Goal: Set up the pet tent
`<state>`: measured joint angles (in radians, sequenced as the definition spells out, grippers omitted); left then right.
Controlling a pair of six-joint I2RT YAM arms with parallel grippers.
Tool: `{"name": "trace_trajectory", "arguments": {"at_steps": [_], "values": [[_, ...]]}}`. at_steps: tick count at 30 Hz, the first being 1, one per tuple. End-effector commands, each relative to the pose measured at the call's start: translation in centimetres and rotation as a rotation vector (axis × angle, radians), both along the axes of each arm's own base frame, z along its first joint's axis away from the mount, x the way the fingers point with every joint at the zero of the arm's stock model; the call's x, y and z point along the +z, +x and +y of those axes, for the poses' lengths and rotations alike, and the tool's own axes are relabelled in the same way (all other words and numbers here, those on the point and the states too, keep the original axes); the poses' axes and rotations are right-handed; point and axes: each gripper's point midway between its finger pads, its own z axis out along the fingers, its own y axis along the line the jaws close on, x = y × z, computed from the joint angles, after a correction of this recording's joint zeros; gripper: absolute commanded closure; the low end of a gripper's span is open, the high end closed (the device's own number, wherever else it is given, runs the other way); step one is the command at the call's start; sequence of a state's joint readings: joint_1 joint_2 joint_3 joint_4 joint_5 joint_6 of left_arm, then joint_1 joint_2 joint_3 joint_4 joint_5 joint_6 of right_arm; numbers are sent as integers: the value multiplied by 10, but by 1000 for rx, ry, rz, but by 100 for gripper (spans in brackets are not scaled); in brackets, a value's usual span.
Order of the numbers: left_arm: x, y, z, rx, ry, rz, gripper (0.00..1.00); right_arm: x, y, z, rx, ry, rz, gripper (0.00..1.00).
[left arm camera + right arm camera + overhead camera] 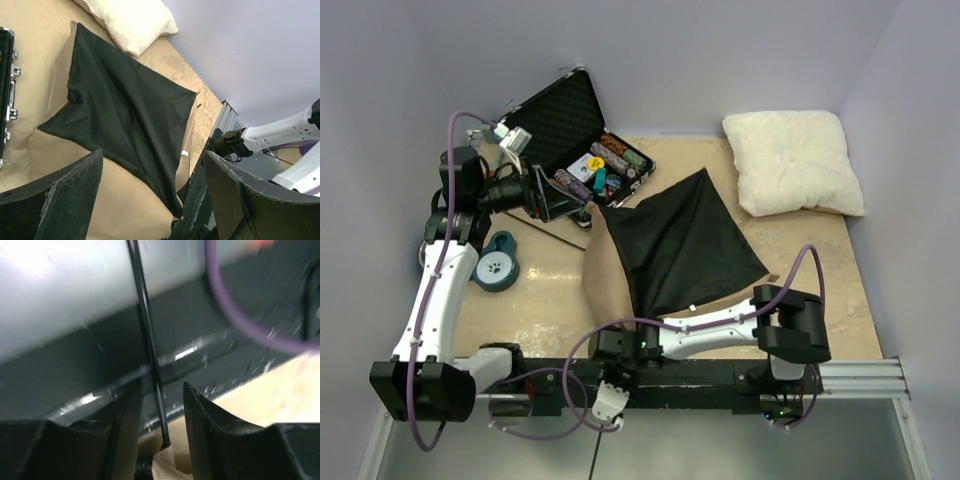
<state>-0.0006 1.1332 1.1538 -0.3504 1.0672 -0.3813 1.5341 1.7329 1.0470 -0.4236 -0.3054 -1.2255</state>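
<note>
The pet tent lies flat mid-table, its black floor panel on top and tan canvas showing along its left side. In the left wrist view the panel and canvas lie below my left gripper, which is open and empty. In the top view this gripper hovers by the case, left of the tent. My right gripper is at the tent's near corner. Its fingers stand slightly apart around a thin dark pole that enters a tan corner pocket.
An open black case of coloured chips stands at the back left. A white pillow lies at the back right. A teal paw-print disc lies at the left. The black base rail runs along the near edge.
</note>
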Motion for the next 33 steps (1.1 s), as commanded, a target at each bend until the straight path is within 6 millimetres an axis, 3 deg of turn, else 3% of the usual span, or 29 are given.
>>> {"name": "trace_trajectory", "arguments": {"at_steps": [1,4,8,14,20,21,29,33], "values": [[-2,-10,-1,-21,-5,1,14,-2,49,6,-42,7,-90,59],[-6,-7,-2,-28,-7,12,14,-10,64,-3,-31,-28,-124,60],[-7,-2,-2,-34,-8,12,14,-12,61,-4,2,-50,-111,60],[-10,2,-2,-32,-6,20,14,-10,32,0,84,-77,-53,59],[-9,5,-2,-25,-7,32,14,-32,7,-11,163,-207,-16,59],[-8,8,6,-1,-8,30,14,-35,3,-13,172,-222,-14,59],[-12,13,15,22,-24,60,13,-26,-39,-24,222,-276,91,59],[-11,14,16,25,-25,56,13,-42,-45,-21,177,-327,137,69]]}}
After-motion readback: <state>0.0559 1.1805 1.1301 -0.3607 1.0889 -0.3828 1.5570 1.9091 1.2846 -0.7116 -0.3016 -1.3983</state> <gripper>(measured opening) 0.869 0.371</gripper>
